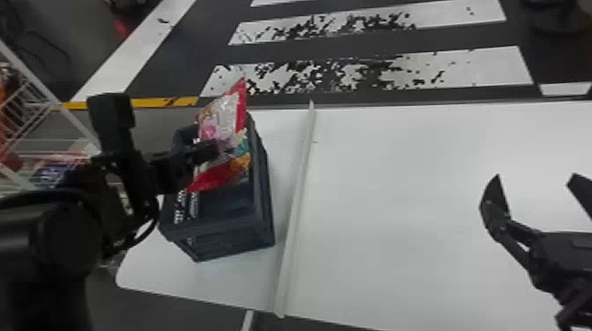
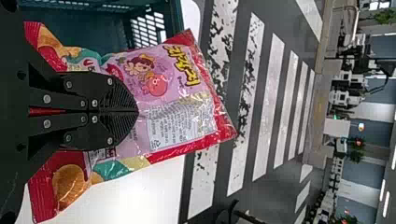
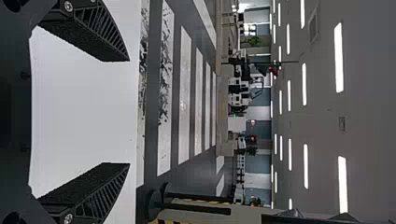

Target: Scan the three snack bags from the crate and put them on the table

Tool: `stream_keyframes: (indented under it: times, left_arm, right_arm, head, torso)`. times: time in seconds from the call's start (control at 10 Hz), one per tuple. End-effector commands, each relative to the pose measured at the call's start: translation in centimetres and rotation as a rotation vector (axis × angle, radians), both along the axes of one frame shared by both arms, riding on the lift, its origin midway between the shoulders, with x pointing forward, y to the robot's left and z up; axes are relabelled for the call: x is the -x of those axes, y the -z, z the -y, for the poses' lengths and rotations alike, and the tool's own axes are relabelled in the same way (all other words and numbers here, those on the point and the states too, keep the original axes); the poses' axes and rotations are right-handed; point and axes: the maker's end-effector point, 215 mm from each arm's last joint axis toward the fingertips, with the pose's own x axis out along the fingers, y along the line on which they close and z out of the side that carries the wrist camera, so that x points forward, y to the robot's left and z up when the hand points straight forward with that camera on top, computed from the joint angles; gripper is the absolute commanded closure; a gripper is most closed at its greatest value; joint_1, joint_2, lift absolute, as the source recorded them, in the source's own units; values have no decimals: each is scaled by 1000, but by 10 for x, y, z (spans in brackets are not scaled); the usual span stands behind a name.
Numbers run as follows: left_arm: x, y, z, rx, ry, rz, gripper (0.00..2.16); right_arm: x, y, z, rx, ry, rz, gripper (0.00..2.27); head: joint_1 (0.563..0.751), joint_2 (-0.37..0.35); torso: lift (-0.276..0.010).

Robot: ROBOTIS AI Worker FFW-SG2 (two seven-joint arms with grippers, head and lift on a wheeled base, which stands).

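Snack bag (image 1: 222,119) hangs above the far part of the crate (image 1: 231,246), pinched near its middle by the left hand (image 2: 137,112). The job now looks to be a clean lift out, then the scan. Raise it straight up until the drooping red end is past the rim, and only then swing right; dragged low, it could snag. Hold the grip light enough to spare the contents and keep the printed panel (image 2: 180,123) flat for reading.

The raised strip (image 1: 297,198) just right of the crate wants height too. Past it, the bench (image 1: 396,198) gives broad width for a set-down well in from the far edge. The right hand (image 1: 536,176), fingers spread, is over at the right, so stop short of it. Left of the crate, the white rack (image 1: 53,99) leaves the arm less room.
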Motion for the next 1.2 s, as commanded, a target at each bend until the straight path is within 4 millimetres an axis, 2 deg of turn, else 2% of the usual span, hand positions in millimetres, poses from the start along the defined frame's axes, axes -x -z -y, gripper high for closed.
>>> stream_keyframes:
  times: [0.0, 0.2, 0.4, 0.6, 0.7, 0.8, 0.9, 1.1]
  left_arm:
    - [5, -20, 17, -2, 29, 40, 2138]
    - [13, -44, 38, 0, 72, 85, 2138]
    - [20, -56, 72, 50, 141, 108, 2138]
    - [22, -52, 114, 100, 229, 104, 2138]
    - [24, -51, 144, 130, 289, 102, 2138]
    - [26, -49, 167, 151, 332, 98, 2138]
    - [32, -37, 208, 181, 409, 69, 2138]
    - [41, 3, 273, 232, 519, -13, 2138]
  right_arm:
    - [-2, -6, 5, 1, 11, 11, 80]
    - [-5, -10, 11, 2, 25, 19, 80]
    - [-6, -14, 18, 4, 46, 25, 80]
    - [-7, -17, 26, 5, 71, 34, 80]
    - [-8, -19, 31, 5, 87, 41, 80]
    - [-8, -21, 35, 5, 101, 47, 80]
    - [-10, -23, 39, -4, 110, 52, 80]
    - [-14, -26, 42, -21, 123, 57, 80]
  head:
    - [695, 236]
    - [695, 209]
    - [695, 167]
    - [695, 125]
    - [695, 86]
    - [695, 44]
    - [695, -1]
    - [695, -77]
  torso:
    - [-94]
    - [-94]
    - [-94]
    - [-94]
    - [-94]
    - [-94]
    - [-94]
    - [-94]
